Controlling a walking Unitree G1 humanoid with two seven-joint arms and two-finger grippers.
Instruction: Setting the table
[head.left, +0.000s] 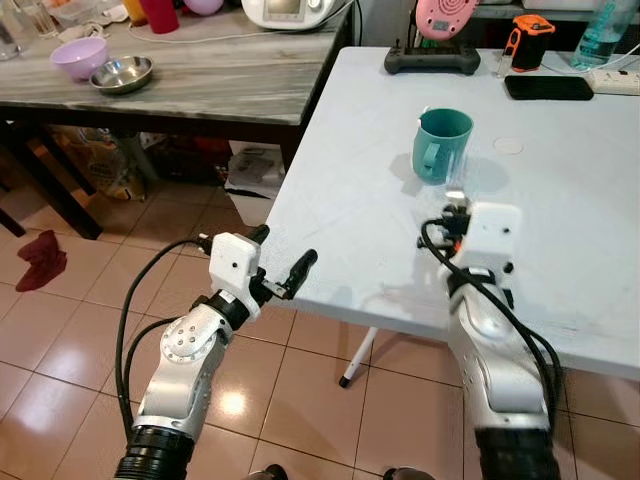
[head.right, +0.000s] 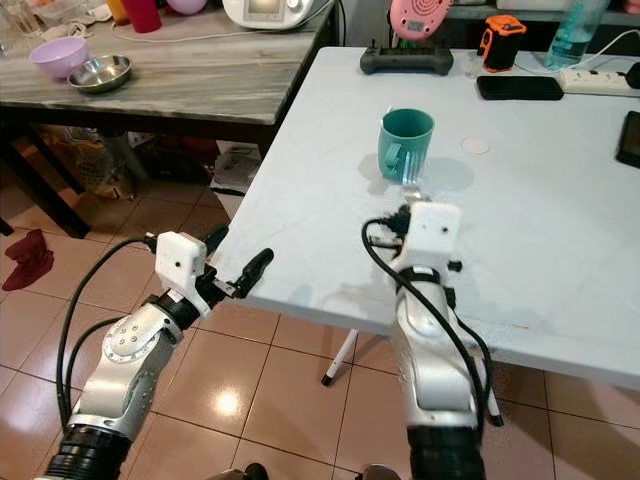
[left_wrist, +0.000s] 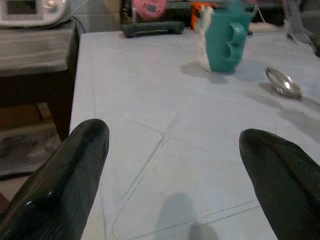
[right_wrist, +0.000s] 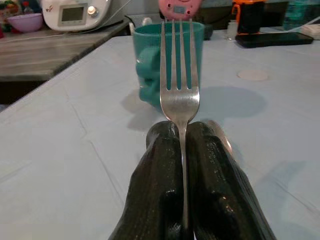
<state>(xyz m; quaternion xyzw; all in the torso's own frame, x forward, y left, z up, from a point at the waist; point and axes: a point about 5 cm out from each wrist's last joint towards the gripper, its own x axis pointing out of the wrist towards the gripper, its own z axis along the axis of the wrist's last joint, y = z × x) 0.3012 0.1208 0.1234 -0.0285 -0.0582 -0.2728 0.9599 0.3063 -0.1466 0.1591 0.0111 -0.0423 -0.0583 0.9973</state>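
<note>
The right gripper (right_wrist: 181, 150) hovered over the white table (head.left: 560, 230), its fingers clamped together on a fork (right_wrist: 179, 92) whose tines pointed toward the teal mug (head.left: 441, 145). The mug stood upright well in from the table's near edge. A spoon (left_wrist: 283, 83) lay on the table beside the mug. The left gripper (left_wrist: 172, 165) hung at the table's near left edge, fingers (left_wrist: 70, 180) spread apart, holding nothing.

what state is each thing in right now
right tool: shut on fork
fork: upright, tines pointing at mug
left tool: open, holding nothing, at table edge
teal mug: upright on white table
spoon: lying flat on table
steel bowl: upright on grey table
</note>
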